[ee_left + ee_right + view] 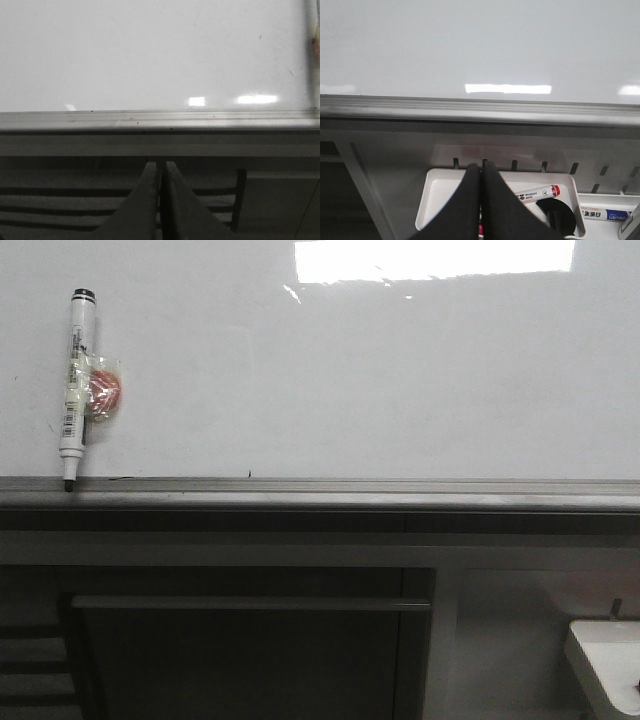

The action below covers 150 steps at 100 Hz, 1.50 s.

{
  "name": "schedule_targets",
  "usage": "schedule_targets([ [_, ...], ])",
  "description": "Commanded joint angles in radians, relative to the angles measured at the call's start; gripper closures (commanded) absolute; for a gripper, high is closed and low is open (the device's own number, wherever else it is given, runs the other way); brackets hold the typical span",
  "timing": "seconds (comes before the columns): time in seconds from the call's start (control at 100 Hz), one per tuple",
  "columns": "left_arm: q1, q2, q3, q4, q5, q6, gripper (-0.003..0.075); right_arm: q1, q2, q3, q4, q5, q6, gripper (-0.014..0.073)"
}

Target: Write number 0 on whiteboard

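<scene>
Whiteboard: the large glossy white whiteboard point(380, 380) bears no number 0 yet; stiff, slick, fixed upright.
Marker: a white marker pen with black cap point(76, 385) stands on the grey metal ledge point(350, 485), far left; light, smooth; judged best taken mid-barrel.
Writing: barcode on its label, text unreadable.
Left gripper point(160, 200): clenched, empty.
Right gripper point(480, 205): clenched, empty, over a white tray point(440, 200).
</scene>
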Motion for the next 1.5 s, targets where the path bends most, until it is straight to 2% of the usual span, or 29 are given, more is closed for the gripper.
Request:
schedule_targets([
  [0.0,0.000,-0.027,0.010,-0.010,-0.144,-0.008,0.0741,-0.006,-0.020,0.023,-0.010,-0.101,-0.005,0.0649],
  [0.1,0.000,-0.027,0.010,-0.010,-0.190,-0.008,0.0741,-0.006,-0.020,0.023,-0.010,-0.194,-0.005,0.0649],
  [0.34,0.000,-0.027,0.010,-0.010,-0.198,-0.008,0.0741,-0.006,-0.020,0.023,-0.010,-0.407,-0.005,0.0649],
  [0.39,0.002,-0.027,0.010,0.034,-0.213,-0.008,0.0741,-0.006,-0.020,0.023,-0.010,-0.446,-0.005,0.0649],
  [0.54,0.002,-0.027,0.010,0.034,-0.246,-0.008,0.0741,-0.006,-0.020,0.023,-0.010,-0.497,-0.005,0.0649],
  [0.66,0.002,-0.027,0.010,0.020,-0.259,-0.008,0.0741,-0.006,-0.020,0.021,-0.006,-0.427,-0.005,0.0649],
  [0.75,0.002,-0.027,0.009,-0.016,-0.285,-0.008,0.0741,-0.006,-0.018,0.005,0.066,-0.386,-0.003,0.0649],
  [0.89,0.002,-0.017,-0.014,-0.057,-0.279,-0.008,0.0741,-0.006,0.039,-0.077,0.095,-0.265,-0.003,0.0649],
  [1.08,0.002,0.115,-0.142,-0.081,-0.161,-0.008,0.0741,-0.004,0.214,-0.265,0.095,0.004,-0.003,0.0649],
  [1.16,0.002,0.216,-0.233,-0.081,-0.082,-0.008,0.0741,-0.004,0.293,-0.351,0.095,0.068,-0.003,0.0649],
  [1.3,0.002,0.365,-0.366,-0.107,-0.035,-0.008,0.0741,-0.004,0.397,-0.453,0.122,0.106,-0.003,0.0649],
  [1.49,0.002,0.461,-0.451,-0.149,-0.039,-0.008,0.0741,-0.004,0.440,-0.472,0.139,0.085,-0.003,0.0649],
])
